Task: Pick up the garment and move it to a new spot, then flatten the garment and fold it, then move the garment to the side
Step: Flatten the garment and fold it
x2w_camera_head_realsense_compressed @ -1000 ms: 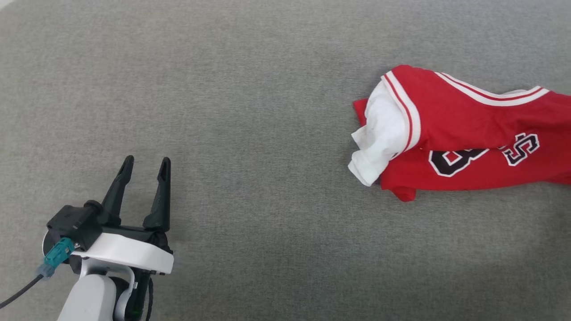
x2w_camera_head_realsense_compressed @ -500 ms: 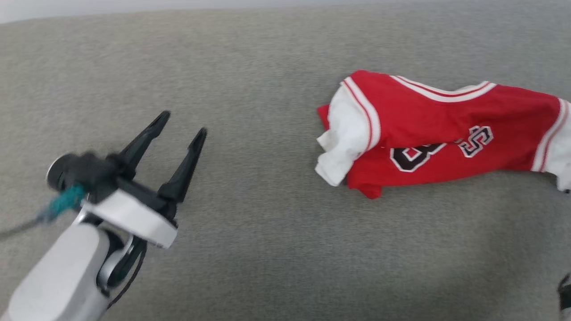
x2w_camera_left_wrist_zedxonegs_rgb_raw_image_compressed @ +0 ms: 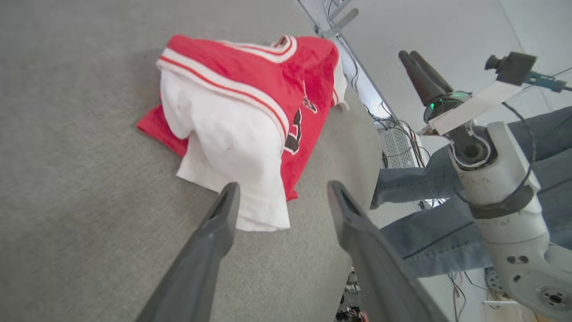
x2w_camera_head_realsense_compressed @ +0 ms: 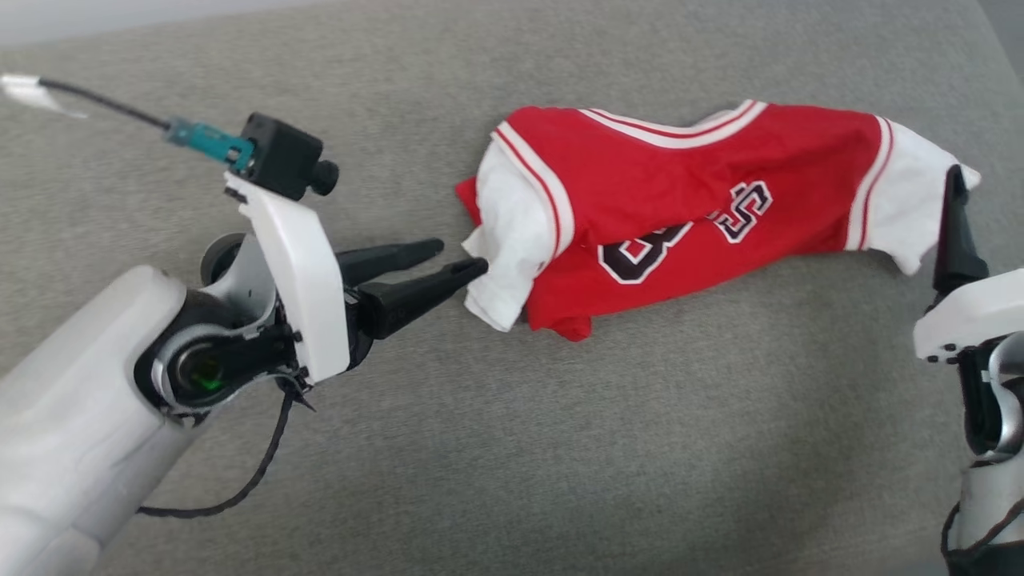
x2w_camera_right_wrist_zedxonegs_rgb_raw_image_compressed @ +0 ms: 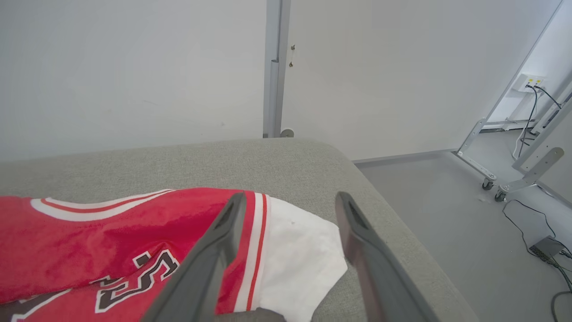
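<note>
Lying crumpled: 1 garment (x2w_camera_head_realsense_compressed: 680, 184) on 1 gray surface (x2w_camera_head_realsense_compressed: 560, 448); L+R jaws both spread.

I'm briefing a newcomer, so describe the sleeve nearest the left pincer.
On the grey surface lies a crumpled red shirt. At its left end a white sleeve bulges out, just off the open left pincer's tips. Unlike the other sleeve, it sits beside the black number.

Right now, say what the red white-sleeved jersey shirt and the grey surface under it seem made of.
Red jersey shirt: soft matte knit fabric, fibre unclear; it crumples and drapes. Grey surface: matte woven upholstery cloth, seemingly; fine heathered weave, rounded edge.
</note>
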Robot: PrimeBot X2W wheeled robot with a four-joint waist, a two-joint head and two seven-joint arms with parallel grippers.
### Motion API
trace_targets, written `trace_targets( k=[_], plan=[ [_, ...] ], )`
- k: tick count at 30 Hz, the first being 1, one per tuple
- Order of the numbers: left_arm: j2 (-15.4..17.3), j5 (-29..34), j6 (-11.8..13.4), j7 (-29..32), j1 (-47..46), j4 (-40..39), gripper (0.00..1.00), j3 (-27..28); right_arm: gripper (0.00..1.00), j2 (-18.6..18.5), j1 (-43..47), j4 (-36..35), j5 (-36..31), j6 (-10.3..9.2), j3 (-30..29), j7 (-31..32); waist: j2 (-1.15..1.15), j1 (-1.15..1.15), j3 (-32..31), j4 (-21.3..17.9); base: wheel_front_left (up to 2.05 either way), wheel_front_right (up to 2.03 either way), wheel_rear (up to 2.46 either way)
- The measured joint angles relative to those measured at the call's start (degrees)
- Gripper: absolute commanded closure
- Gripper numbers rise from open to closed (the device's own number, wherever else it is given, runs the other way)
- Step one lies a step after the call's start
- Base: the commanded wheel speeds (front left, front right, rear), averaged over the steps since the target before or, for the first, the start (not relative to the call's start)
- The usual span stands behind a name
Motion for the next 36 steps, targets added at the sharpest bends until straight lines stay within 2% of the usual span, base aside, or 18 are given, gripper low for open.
trace_targets(
  k=[2,4,13,15,16,23,31,36],
  plan=[
    [-0.22,-2.04,0.0,3.41,-1.42,1.38,0.0,-1.14,0.0,0.05,0.17,0.02,0.93,0.0,0.71,-0.07,0.0,0.0,0.71,-1.03,0.0,0.0,0.0],
    [-0.21,-1.04,0.0,5.05,-2.68,2.57,0.0,-2.83,0.0,0.07,0.32,0.15,1.76,0.0,1.38,-0.13,0.0,0.0,1.48,-1.89,0.0,0.0,0.0],
    [-1.16,-1.33,0.0,5.86,-3.24,6.95,0.0,-6.16,0.0,0.11,-0.4,0.77,4.07,0.0,3.22,-1.71,0.0,0.0,4.91,-4.5,0.0,0.0,0.0],
    [-1.23,-1.22,0.0,5.08,-3.7,7.06,0.51,-6.39,0.0,0.11,-0.44,0.71,4.17,0.0,3.25,-1.91,0.0,0.0,5.37,-4.64,0.0,0.0,0.0],
    [-1.41,-1.75,0.0,4.65,-3.78,7.21,1.0,-6.27,0.0,0.11,-0.55,0.67,4.24,0.0,3.3,-1.98,0.0,0.0,5.53,-4.65,0.0,0.0,0.0],
    [-0.21,-1.65,0.0,1.69,-5.77,6.48,1.0,-6.1,0.0,0.13,-0.86,0.16,4.21,0.0,2.99,-2.11,0.0,0.0,5.05,-2.91,0.0,0.0,0.0],
    [8.29,-0.47,0.0,-5.25,-5.11,4.05,1.0,-4.8,0.0,0.15,0.02,-0.89,3.0,0.0,2.85,-0.18,0.0,0.0,2.47,2.65,0.0,0.0,0.0],
    [12.78,1.65,0.0,-8.31,-0.89,6.14,1.0,-7.57,0.0,0.16,0.03,-1.82,2.69,0.0,3.64,1.25,0.0,0.0,0.73,5.37,0.0,0.0,0.0]
  ],
)
